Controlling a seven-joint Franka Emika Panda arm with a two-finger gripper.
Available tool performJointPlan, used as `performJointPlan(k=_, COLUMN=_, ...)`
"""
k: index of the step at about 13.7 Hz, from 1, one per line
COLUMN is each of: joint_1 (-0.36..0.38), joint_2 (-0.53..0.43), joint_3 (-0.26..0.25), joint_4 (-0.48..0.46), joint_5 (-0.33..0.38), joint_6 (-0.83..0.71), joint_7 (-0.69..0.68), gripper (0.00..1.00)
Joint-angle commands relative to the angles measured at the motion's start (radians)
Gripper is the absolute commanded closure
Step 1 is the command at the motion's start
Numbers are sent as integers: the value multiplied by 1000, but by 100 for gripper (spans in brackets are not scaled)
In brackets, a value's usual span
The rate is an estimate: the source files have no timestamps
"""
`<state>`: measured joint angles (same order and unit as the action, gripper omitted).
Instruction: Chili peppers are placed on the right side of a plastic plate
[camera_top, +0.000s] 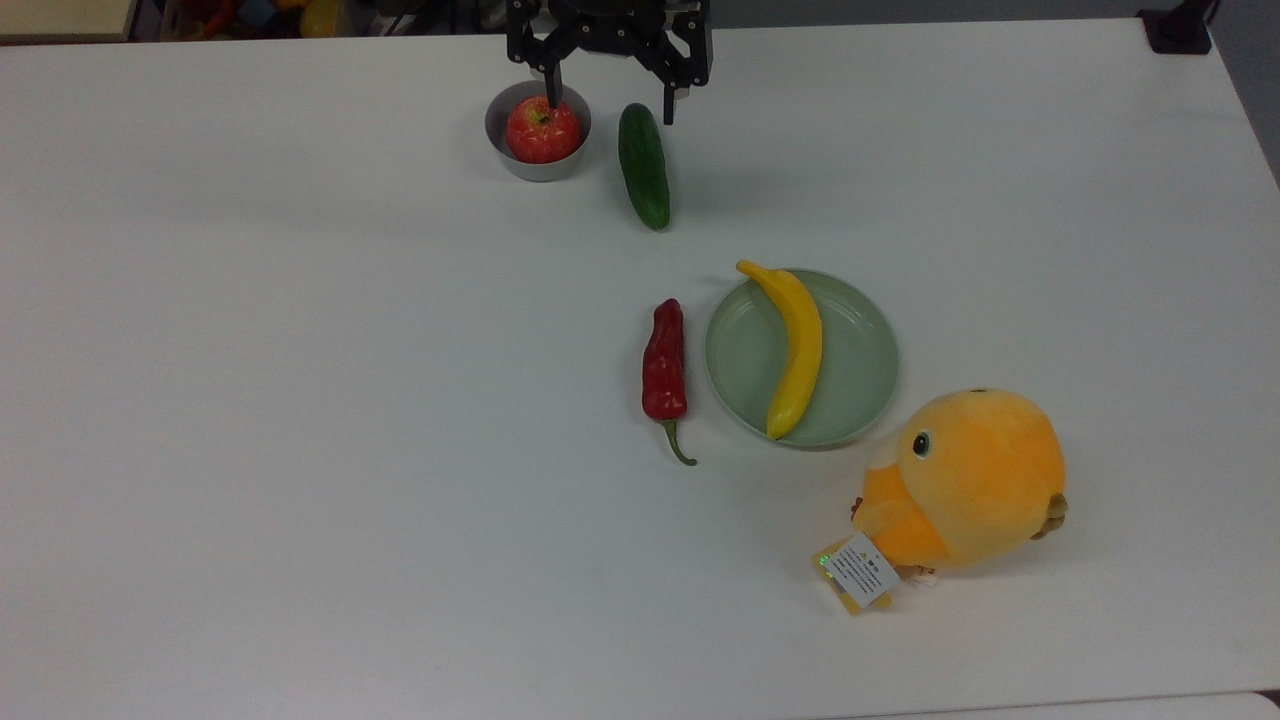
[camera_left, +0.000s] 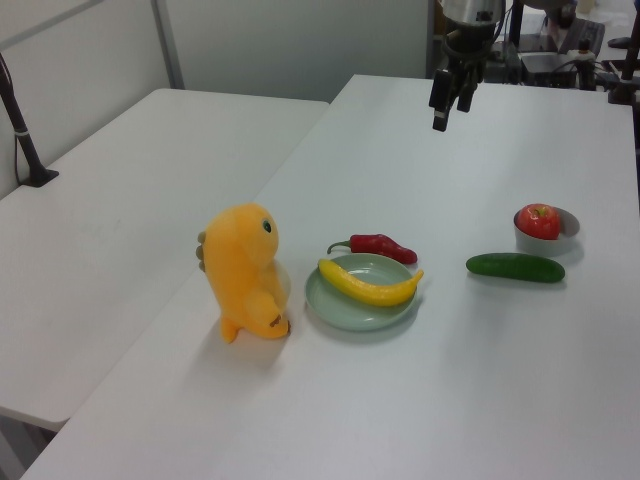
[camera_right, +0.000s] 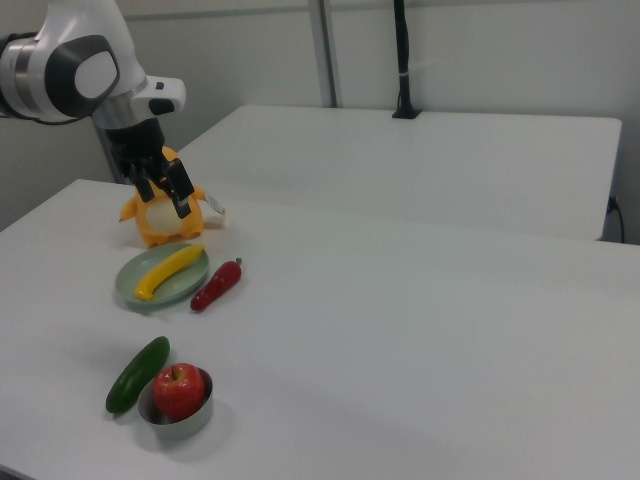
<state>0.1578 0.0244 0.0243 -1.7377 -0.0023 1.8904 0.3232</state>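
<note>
The dark-red chili pepper (camera_top: 664, 365) (camera_left: 378, 245) (camera_right: 216, 285) lies flat on the table, just off the top view's left of the pale green plastic plate (camera_top: 855, 360) (camera_left: 340, 303) (camera_right: 186, 283), its green stem pointing toward the near edge. A yellow banana (camera_top: 797, 350) lies across the plate. My gripper (camera_top: 610, 103) (camera_left: 440, 122) (camera_right: 168, 203) hangs open and empty high over the table's far edge, above the cucumber and bowl and well away from the chili.
A dark-green cucumber (camera_top: 643, 165) lies beside a small grey bowl (camera_top: 502, 150) that holds a red apple (camera_top: 542, 130). An orange plush toy (camera_top: 965, 480) stands close to the plate on the top view's lower right. The table is wide and white.
</note>
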Motion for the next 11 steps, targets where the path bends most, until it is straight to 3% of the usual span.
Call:
performJointPlan(k=1, joint_1=2, joint_2=-18, joint_3=-4, joint_4=-29, joint_5=21, joint_6=29, joint_7=5, gripper=0)
performJointPlan(k=11, joint_1=-6, joint_2=-18, joint_3=-4, joint_4=-25, joint_5=44, joint_6=21, joint_7=-87, gripper=0)
